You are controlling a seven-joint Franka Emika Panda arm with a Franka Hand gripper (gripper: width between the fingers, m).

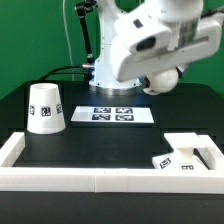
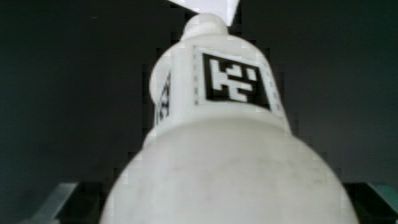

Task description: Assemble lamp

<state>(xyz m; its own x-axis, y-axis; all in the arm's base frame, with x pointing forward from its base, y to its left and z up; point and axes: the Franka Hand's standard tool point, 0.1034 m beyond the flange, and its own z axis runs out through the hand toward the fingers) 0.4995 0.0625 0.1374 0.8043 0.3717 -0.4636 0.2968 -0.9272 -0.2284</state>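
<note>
The bulb [image 2: 214, 120] fills the wrist view, a matte white round body narrowing to a short stem with a black-and-white tag. My gripper [image 2: 217, 214] is shut on its round end, and only dark finger edges [image 2: 59, 203] show at either side. In the exterior view the bulb's round end [image 1: 165, 78] shows under the arm's hand, held well above the table; only the finger tips show there. The tapered shade [image 1: 45, 107] stands on the table at the exterior view's left. The flat square base [image 1: 188, 150] lies at the exterior view's right, in the corner of the white rail.
The marker board [image 1: 118, 115] lies on the black table behind the middle. A low white rail [image 1: 100, 178] runs along the front edge and up both sides. The arm's large body [image 1: 150, 40] hangs over the back right.
</note>
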